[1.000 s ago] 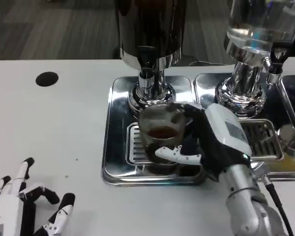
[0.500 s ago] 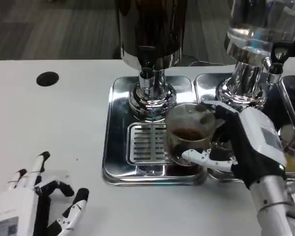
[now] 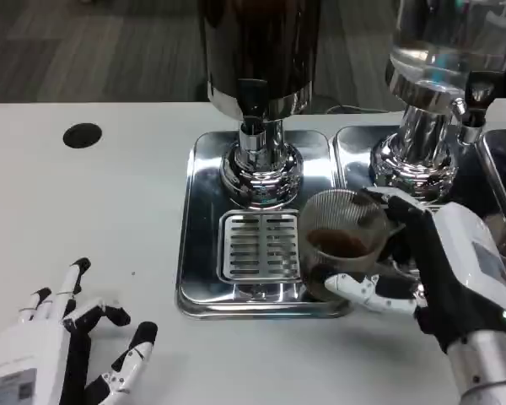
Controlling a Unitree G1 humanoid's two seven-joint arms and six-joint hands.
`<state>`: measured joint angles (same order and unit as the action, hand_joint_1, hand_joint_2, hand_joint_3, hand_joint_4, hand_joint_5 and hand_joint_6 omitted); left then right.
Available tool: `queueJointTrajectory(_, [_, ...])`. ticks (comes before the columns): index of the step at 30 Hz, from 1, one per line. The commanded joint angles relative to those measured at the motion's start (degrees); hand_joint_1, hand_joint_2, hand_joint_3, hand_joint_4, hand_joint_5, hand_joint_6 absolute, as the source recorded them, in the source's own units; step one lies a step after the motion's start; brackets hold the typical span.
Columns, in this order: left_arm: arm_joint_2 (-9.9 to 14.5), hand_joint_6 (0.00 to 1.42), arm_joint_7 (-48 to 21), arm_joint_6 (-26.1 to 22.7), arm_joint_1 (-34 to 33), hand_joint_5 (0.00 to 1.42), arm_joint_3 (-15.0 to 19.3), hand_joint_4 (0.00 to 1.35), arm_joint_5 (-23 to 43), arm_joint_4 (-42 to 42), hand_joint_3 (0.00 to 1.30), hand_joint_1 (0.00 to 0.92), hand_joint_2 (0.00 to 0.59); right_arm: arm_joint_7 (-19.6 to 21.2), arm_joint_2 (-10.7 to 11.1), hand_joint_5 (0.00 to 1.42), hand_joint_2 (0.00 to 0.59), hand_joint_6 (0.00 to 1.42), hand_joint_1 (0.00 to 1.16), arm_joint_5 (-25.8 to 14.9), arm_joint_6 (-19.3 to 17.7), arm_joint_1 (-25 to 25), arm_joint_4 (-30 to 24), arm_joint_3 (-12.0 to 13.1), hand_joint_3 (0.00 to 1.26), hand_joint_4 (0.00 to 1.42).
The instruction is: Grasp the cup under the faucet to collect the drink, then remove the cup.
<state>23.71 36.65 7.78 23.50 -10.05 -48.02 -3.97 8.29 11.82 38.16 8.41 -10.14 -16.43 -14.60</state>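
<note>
A clear cup (image 3: 341, 243) with dark drink in it is held by my right hand (image 3: 434, 266), whose fingers wrap its right side and base. The cup sits off to the right of the dark dispenser's faucet (image 3: 251, 135), over the right edge of the steel drip tray (image 3: 204, 253). The slotted grate (image 3: 261, 246) under the faucet lies bare. My left hand (image 3: 63, 354) rests open on the white table at the lower left, fingers spread, holding nothing.
A second dispenser with a clear tank (image 3: 443, 51) stands at the back right on its own steel tray (image 3: 354, 143). A round black hole (image 3: 83, 135) marks the table at the far left.
My right hand has carried the cup rightward and toward me, away from under the faucet. My left hand has shifted slightly up and right on the table.
</note>
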Motion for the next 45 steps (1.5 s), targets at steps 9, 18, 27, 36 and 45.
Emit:
queueJointTrajectory(9, [0.61, 0.15, -0.73, 0.08, -0.85, 0.2, -0.5, 0.06, -0.53, -0.75, 0.58, 0.0, 0.221, 2.25, 1.59, 0.67, 0.196, 0.65, 0.8, -0.14, -4.99, -6.2, -2.74, 2.16, 0.65, 0.74])
queueJointTrajectory(18, [0.58, 0.15, -1.04, -0.1, -1.0, 0.2, -0.02, 0.05, 0.09, -1.1, 0.58, 0.0, 0.219, 3.84, 1.57, 0.67, 0.196, 0.66, 0.8, -0.16, -8.26, -9.86, -3.16, 4.02, 0.65, 0.74])
queueJointTrajectory(27, [0.49, 0.15, -0.98, -0.09, -0.8, 0.2, -0.39, 0.05, -0.28, -1.24, 0.58, 0.0, 0.218, 4.32, 1.79, 0.67, 0.197, 0.66, 0.8, -0.4, -11.09, -14.64, -5.45, 5.23, 0.66, 0.75])
queueJointTrajectory(36, [0.38, 0.15, -0.87, -0.18, -0.69, 0.2, -0.45, 0.05, -0.59, -0.46, 0.58, 0.0, 0.218, 5.89, 1.57, 0.67, 0.197, 0.65, 0.8, 0.85, -14.32, -17.9, -4.75, 5.21, 0.66, 0.75])
queueJointTrajectory(45, [0.39, 0.15, -0.66, -0.14, 0.07, 0.2, -0.02, 0.05, -0.29, 0.15, 0.58, 0.0, 0.218, 7.91, 1.51, 0.65, 0.201, 0.63, 0.78, 1.1, -16.8, -17.36, -0.14, 4.76, 0.65, 0.75])
